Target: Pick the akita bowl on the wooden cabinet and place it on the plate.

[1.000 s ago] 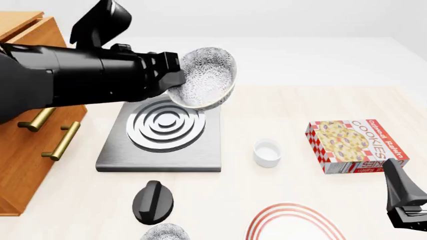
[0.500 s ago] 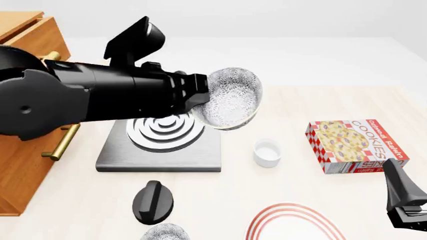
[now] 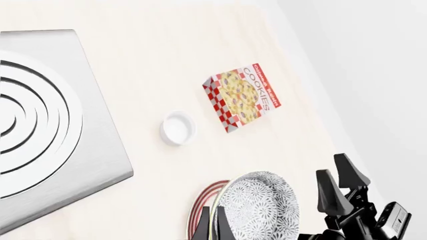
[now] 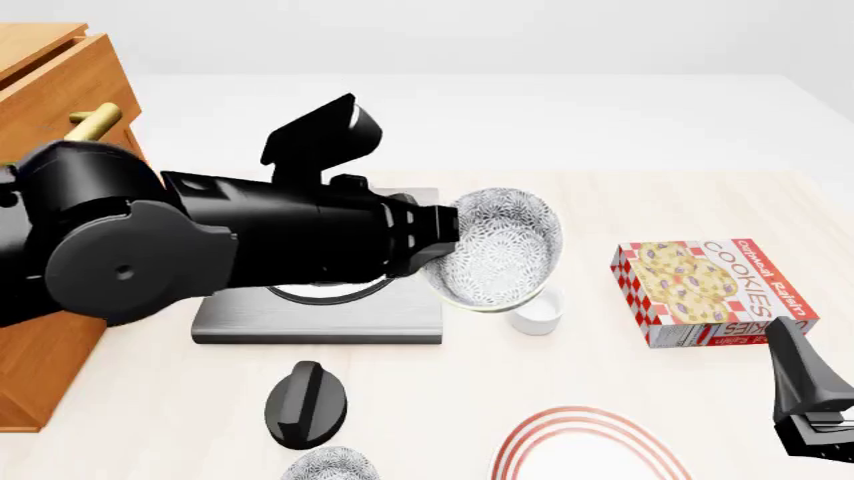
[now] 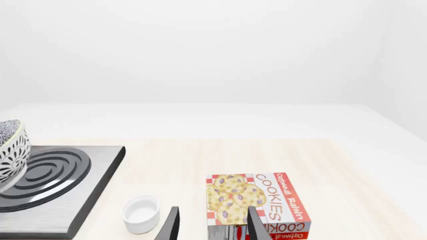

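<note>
The akita bowl point(image 4: 501, 250), white with a dense grey lace pattern, hangs tilted in the air above the stove's right edge and the small white cup. My left gripper point(image 4: 435, 246) is shut on its rim. In the left wrist view the bowl point(image 3: 261, 210) sits beside the fingers point(image 3: 202, 228), with the plate's red rings point(image 3: 204, 199) just behind it. The plate point(image 4: 587, 442) lies at the table's front edge, cut off by the frame. The wooden cabinet point(image 4: 54, 90) stands at the far left. My right gripper point(image 4: 811, 420) rests open at the front right, holding nothing.
A grey stove burner point(image 4: 320, 315) lies under the left arm, with a black knob point(image 4: 306, 400) in front of it. A look-alike bowl point(image 4: 331, 466) peeks in at the bottom edge. The white cup point(image 4: 538, 315) and a cookie box point(image 4: 710, 290) sit to the right.
The left arm has carried the bowl rightward and lower, from over the burner's rings to over the white cup. The right arm has not moved.
</note>
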You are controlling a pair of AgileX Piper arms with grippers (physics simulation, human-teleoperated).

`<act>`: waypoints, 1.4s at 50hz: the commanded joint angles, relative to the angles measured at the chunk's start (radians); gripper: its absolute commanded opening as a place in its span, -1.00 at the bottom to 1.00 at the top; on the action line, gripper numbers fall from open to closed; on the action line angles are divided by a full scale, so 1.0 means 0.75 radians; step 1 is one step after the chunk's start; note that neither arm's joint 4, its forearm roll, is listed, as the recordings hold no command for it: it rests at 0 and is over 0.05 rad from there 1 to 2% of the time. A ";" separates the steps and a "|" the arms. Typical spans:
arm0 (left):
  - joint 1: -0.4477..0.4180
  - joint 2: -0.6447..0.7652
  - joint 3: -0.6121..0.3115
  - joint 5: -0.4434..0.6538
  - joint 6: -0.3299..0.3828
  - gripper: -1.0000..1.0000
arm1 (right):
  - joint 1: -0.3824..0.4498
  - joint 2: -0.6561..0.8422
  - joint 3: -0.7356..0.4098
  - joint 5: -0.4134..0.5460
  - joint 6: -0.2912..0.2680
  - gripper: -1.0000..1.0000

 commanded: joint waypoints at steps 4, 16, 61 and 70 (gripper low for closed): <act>-0.030 0.051 0.029 -0.051 -0.034 -1.00 | 0.000 0.000 0.000 0.000 0.000 1.00; -0.055 0.100 0.058 -0.103 -0.075 -1.00 | 0.000 0.000 0.000 0.000 0.000 1.00; -0.168 0.299 0.100 -0.262 -0.188 -1.00 | 0.000 0.000 0.000 0.000 0.000 1.00; -0.192 0.348 0.098 -0.290 -0.207 -1.00 | 0.000 0.000 0.000 0.000 0.000 1.00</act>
